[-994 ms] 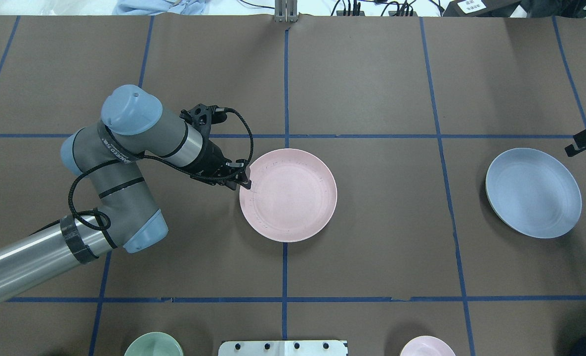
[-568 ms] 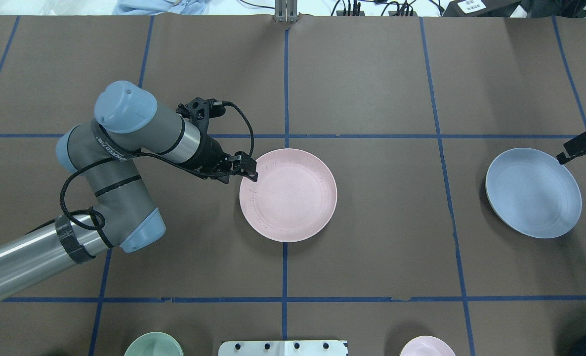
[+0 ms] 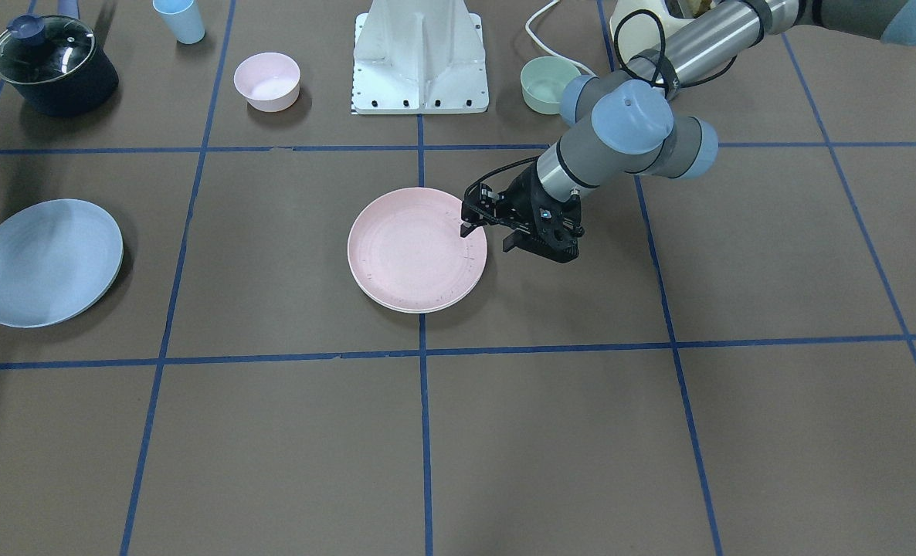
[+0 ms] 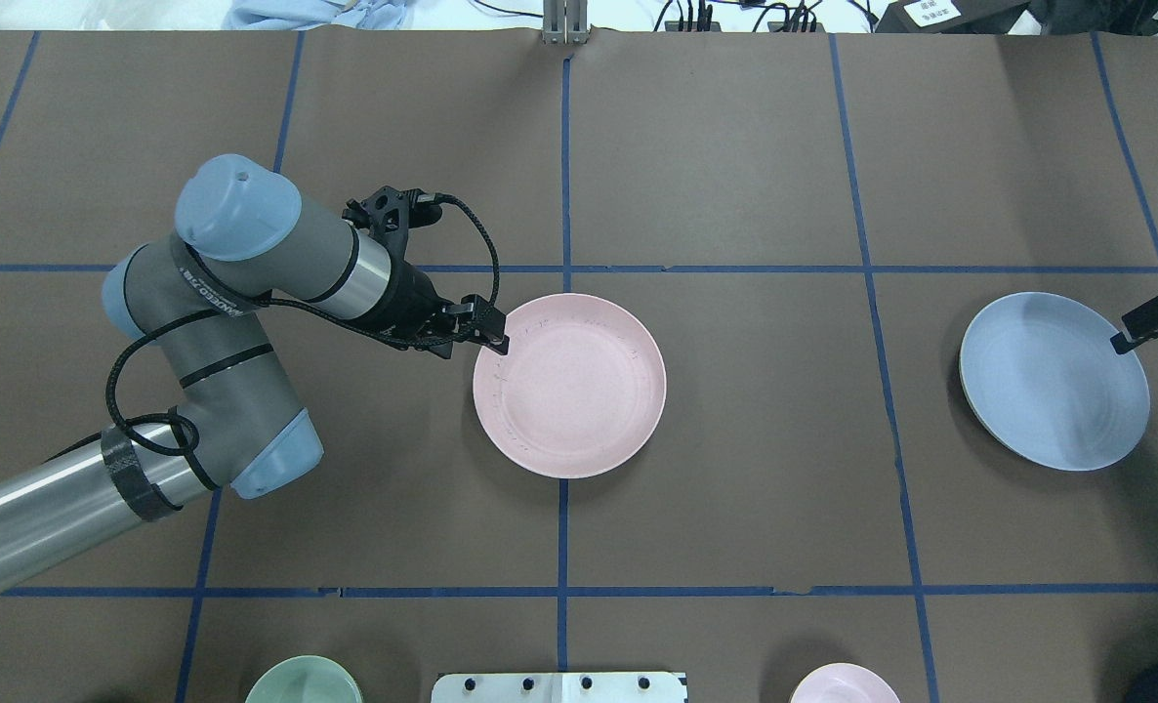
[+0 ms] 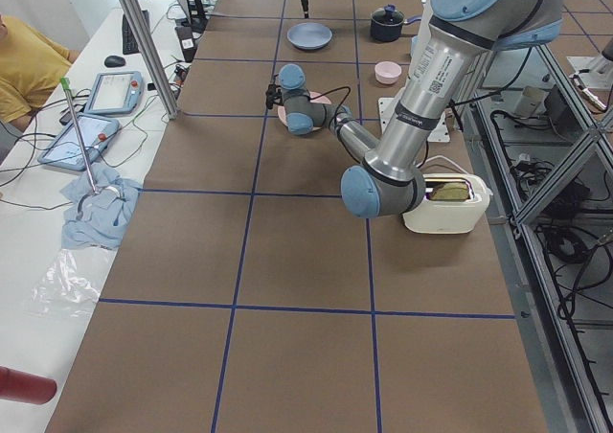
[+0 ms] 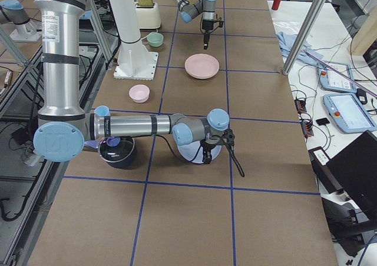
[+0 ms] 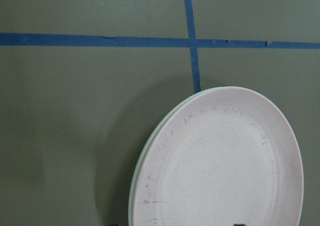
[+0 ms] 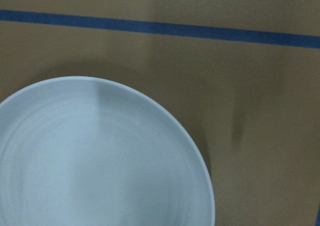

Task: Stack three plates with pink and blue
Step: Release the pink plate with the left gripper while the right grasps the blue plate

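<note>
Pink plate (image 4: 579, 391): we log it at the middle of the bench (image 4: 735, 488), lying flat on a pale green plate (image 3: 421, 310), of which only a thin rim shows beneath. Blue plate (image 4: 1053, 381): alone on the bench, well apart from the pair, towards the robot's right. Left gripper (image 3: 486, 238): at the pink plate's rim on the robot's left, jaws spread, one finger over the rim and the other outside it. Right gripper (image 4: 1126, 335): at the blue plate's outer edge; we cannot tell how its jaws stand. Also on the bench, near the robot's base: pink bowl (image 3: 267, 81), green bowl (image 3: 548, 85), lidded pot (image 3: 52, 66) and blue cup (image 3: 180, 19). Blue tape (image 4: 564, 537) marks the bench in squares.
</note>
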Controlling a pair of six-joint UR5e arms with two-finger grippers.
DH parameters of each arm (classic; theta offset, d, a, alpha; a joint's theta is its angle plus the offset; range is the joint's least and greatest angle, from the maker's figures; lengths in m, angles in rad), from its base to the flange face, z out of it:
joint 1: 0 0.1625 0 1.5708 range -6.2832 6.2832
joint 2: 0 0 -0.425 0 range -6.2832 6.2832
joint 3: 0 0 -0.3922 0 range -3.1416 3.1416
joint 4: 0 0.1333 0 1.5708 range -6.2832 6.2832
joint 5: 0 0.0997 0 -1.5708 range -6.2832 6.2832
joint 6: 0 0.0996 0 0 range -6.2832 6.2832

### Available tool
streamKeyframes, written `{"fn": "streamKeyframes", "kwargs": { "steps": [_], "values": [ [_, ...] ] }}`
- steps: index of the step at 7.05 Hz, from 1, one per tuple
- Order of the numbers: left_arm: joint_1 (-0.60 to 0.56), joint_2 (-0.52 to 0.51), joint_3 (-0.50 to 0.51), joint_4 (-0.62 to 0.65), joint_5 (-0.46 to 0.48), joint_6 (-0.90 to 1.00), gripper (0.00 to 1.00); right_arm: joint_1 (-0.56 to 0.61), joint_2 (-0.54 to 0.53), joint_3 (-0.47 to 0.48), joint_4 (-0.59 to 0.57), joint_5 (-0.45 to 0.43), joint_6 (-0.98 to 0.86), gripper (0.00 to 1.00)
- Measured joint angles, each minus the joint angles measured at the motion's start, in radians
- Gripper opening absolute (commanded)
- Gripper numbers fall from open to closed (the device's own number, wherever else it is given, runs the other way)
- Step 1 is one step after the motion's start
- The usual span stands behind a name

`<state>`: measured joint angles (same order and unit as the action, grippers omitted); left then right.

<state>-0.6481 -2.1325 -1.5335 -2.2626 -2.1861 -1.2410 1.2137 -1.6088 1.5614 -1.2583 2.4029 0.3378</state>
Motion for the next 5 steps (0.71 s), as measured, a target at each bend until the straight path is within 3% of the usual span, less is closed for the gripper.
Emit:
{"fn": "streamKeyframes", "kwargs": {
  "steps": [2, 4, 5],
  "values": [
    [0.001, 0.001, 0.0, 0.0, -0.001, -0.001, 0.81, -0.004, 0.004, -0.102, 0.161, 0.001, 0.076, 0.98],
    [0.001, 0.002, 0.001, 0.0, 0.0, 0.0, 0.81, -0.028, 0.001, -0.14, 0.219, 0.002, 0.093, 0.93],
    [0.001, 0.002, 0.001, 0.0, 0.0, 0.0, 0.81, -0.042, 0.003, -0.148, 0.227, 0.003, 0.095, 0.59]
  ]
}}
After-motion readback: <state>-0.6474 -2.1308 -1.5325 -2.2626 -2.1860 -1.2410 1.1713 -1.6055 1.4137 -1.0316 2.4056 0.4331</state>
